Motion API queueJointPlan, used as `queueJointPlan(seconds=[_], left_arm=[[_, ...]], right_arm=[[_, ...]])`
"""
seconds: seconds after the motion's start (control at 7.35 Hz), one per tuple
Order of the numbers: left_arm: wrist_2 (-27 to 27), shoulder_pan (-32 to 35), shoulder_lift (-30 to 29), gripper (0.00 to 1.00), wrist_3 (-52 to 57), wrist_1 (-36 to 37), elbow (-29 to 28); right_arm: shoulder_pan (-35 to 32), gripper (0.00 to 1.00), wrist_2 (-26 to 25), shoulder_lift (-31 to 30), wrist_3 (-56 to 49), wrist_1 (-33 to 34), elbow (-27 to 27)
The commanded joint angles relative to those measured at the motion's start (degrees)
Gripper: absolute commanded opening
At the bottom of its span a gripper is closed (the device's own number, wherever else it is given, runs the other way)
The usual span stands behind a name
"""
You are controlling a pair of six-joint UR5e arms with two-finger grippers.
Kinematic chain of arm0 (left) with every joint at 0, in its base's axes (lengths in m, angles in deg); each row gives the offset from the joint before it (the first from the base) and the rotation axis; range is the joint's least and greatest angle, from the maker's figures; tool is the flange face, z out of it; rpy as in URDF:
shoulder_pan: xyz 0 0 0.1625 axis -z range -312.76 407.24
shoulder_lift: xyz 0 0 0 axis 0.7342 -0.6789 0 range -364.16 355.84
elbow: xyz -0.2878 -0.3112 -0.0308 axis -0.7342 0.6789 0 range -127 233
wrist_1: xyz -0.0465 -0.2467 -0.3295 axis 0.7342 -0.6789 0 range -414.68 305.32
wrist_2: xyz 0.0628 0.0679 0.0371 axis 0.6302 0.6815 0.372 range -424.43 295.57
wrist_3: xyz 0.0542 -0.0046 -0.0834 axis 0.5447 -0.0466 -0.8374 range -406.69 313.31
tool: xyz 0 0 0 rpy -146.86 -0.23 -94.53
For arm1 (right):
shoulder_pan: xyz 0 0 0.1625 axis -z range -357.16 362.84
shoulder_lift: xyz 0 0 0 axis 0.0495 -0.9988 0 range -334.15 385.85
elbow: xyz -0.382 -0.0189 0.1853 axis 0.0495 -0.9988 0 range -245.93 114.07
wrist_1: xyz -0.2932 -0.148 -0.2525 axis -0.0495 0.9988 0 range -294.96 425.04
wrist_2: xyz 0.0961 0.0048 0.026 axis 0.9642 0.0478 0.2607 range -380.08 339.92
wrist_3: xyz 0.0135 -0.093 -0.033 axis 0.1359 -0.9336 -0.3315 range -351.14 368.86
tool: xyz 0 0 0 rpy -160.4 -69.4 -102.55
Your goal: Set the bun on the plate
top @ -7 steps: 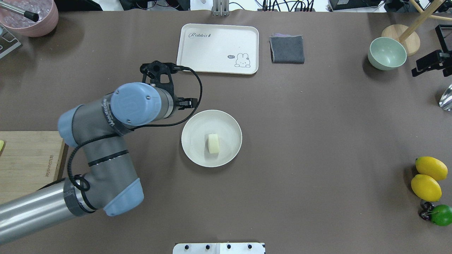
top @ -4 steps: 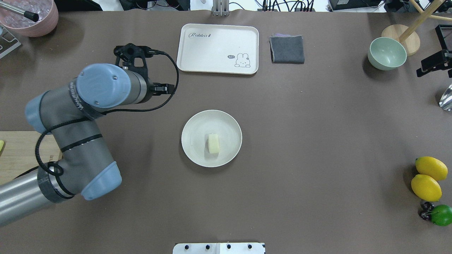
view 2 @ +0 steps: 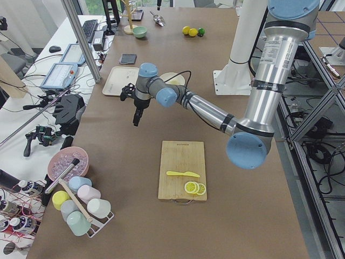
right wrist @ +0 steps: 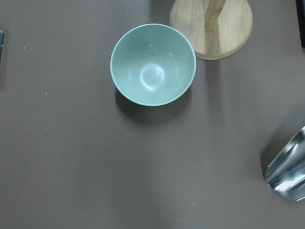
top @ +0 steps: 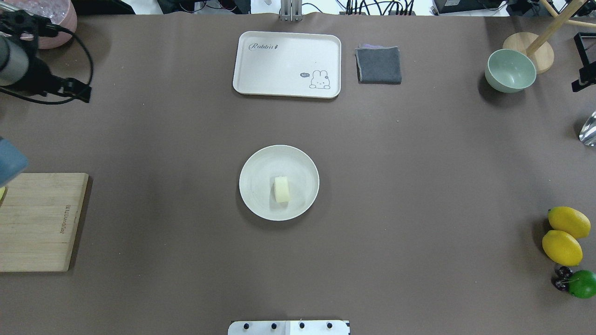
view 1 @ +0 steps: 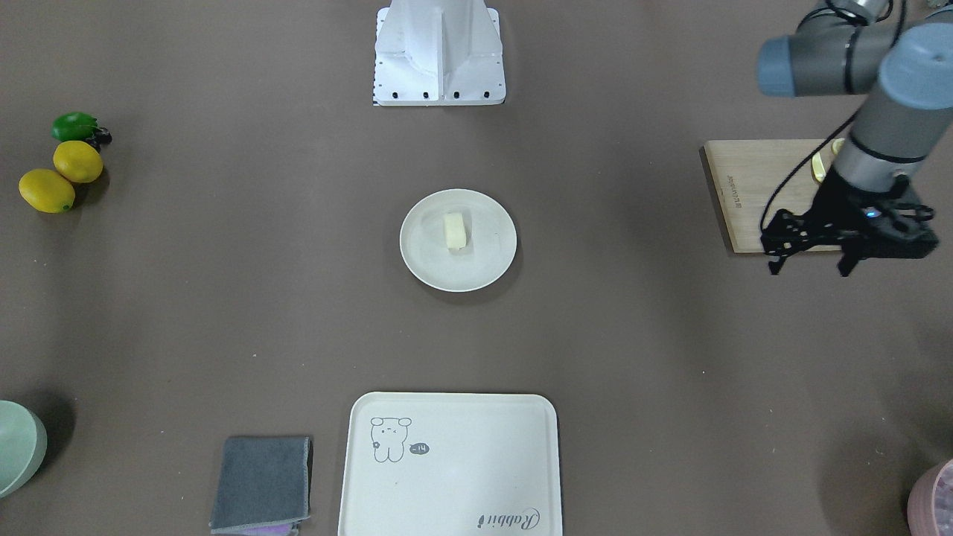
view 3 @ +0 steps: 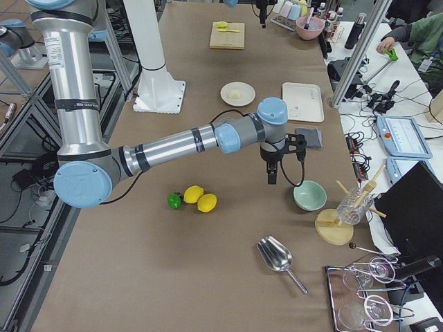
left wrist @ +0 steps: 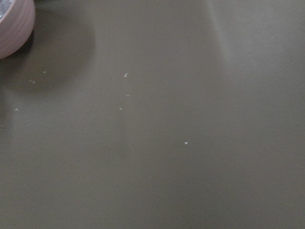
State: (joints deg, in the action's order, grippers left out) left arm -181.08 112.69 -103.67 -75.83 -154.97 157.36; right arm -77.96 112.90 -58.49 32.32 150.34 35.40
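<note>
– Your left arm has left the plate since a second ago, hasn't it?

– Yes. It stood just beside the plate's [top: 251, 164] left rim in the overhead view. Now my left gripper [view 2: 137, 117] hangs over bare tabletop [top: 419, 186] at the upper left of that view, near the pink bowl [top: 53, 25] and well apart from the plate. Plate and bun have not shifted.

– Where is the bun?

– The bun [top: 281, 189] lies on the plate, a little below its centre in the overhead view, with nothing touching it. The plate sits mid-frame.

– And your jaws?

– The left ones stand wide open; my left wrist view shows only tabletop and an edge of the pink bowl in its upper left corner. My right gripper [view 3: 271, 176] hangs at the far right, above the green bowl [right wrist: 152, 64], with a round wooden base [right wrist: 214, 28] beside the bowl at the top and a metal scoop [right wrist: 288, 167] at the lower right. It is wide open too.
</note>
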Motion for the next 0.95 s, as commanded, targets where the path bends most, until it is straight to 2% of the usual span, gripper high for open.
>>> queueJointPlan(seconds=[0.0,0.14,0.41,0.54,0.82], left_arm=[[-10.1,14.4,6.6,0.98,13.9,0.5,-0.6],[-14.5,20.1,9.3,0.98,21.8,2.2,-0.9],[-16.2,28.1,14.6,0.98,36.3,8.2,-1.2],[-16.1,28.7,16.4,0.98,38.4,8.3,-1.4],[-16.2,28.6,16.3,0.98,38.1,7.9,-3.0]], right_arm=[[-5.1,1.00,3.6,-0.3,-10.2,3.2,-3.4],[-7.1,1.00,3.6,-0.6,-18.7,5.4,-5.9],[-10.2,1.00,5.3,-1.3,-29.7,5.3,-13.0],[-11.6,1.00,6.1,-2.4,-30.0,5.7,-13.3],[-16.3,1.00,5.5,-4.1,-29.9,10.3,-12.8]])
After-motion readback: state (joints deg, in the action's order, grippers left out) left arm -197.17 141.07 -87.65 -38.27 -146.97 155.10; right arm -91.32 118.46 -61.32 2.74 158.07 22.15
